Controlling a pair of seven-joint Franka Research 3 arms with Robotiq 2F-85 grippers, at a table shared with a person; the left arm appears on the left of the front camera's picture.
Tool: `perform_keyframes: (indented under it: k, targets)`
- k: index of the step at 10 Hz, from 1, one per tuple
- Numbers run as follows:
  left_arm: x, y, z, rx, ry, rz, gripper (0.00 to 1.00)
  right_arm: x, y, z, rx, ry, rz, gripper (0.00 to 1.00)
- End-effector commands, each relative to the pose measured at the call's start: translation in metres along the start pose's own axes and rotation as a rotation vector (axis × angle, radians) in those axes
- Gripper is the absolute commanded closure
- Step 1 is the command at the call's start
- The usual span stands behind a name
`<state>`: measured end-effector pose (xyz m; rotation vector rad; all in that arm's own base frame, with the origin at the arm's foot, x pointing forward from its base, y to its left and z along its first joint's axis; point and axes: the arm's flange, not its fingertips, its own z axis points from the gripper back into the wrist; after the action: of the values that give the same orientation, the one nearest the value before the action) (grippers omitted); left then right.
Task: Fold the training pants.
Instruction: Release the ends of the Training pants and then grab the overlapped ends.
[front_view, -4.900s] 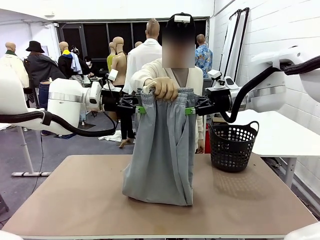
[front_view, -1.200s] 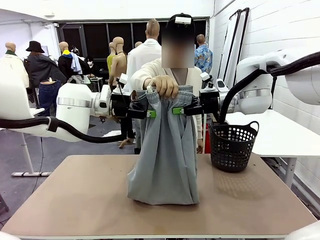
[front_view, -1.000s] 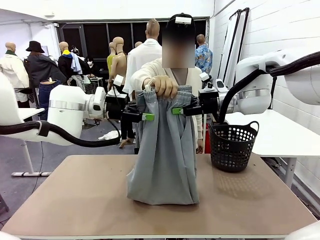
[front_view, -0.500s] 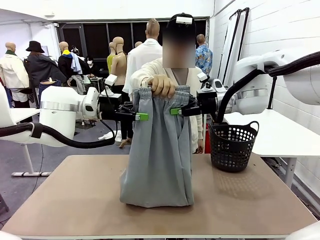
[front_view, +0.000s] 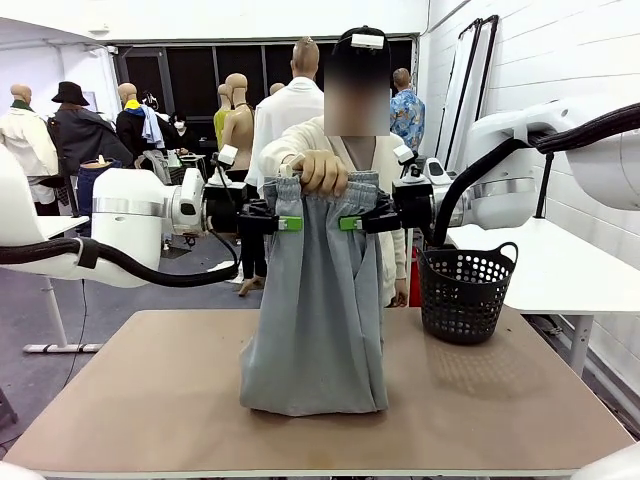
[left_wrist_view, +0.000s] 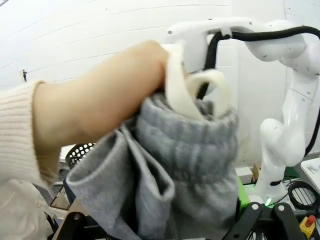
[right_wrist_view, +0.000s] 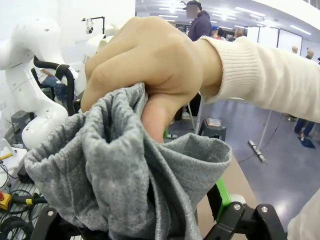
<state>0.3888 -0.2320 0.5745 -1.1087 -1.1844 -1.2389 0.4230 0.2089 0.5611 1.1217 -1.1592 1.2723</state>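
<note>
Waistband of the training pants (front_view: 315, 300) hung bunched in the person's hand (front_view: 322, 172) at upper centre of the frame, long axis vertical, hem resting on the table (front_view: 520, 400). My left gripper (front_view: 290, 223) and right gripper (front_view: 348, 223) flanked the waistband just below that hand, jaws spread, pinching nothing.

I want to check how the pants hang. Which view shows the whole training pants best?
The front view: the training pants hang full-length from the person's hand, hem on the table. Both wrist views show just the bunched waistband under that hand.
</note>
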Motion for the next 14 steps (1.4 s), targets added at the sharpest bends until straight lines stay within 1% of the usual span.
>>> perform_keyframes:
  k: [1, 2, 3, 5, 7, 8, 9, 11, 14]
  targets:
    - [0.011, 0.012, -0.014, 0.023, -0.011, 0.02, 0.0, 0.002, -0.004, -0.004, -0.002, 0.019, 0.009, 0.0]
    - [0.011, 0.016, -0.017, 0.012, 0.004, 0.011, 0.0, 0.003, -0.007, -0.004, -0.001, 0.023, 0.011, 0.0]
    - [0.008, 0.019, -0.017, -0.01, 0.028, -0.008, 0.09, 0.003, -0.008, -0.003, 0.002, 0.046, 0.041, 0.14]
    - [0.003, 0.023, -0.015, -0.036, 0.049, -0.021, 0.47, 0.001, -0.014, 0.002, 0.002, 0.032, 0.052, 0.52]
    - [-0.003, 0.024, -0.01, -0.009, 0.051, -0.006, 0.85, 0.003, -0.016, 0.006, 0.001, 0.031, 0.041, 0.91]
    - [-0.003, 0.025, -0.008, 0.005, 0.044, -0.008, 1.0, 0.005, -0.017, 0.007, 0.008, 0.02, 0.039, 1.0]
    - [-0.002, 0.026, -0.006, 0.028, 0.035, -0.018, 1.0, 0.006, -0.016, 0.008, 0.038, -0.007, 0.028, 1.0]
    - [0.002, 0.028, -0.003, 0.049, 0.029, -0.036, 1.0, 0.007, -0.017, 0.009, 0.078, -0.013, -0.001, 1.0]
    - [0.002, 0.032, -0.002, 0.051, 0.03, -0.056, 1.0, 0.008, -0.02, 0.009, 0.108, -0.016, -0.003, 1.0]
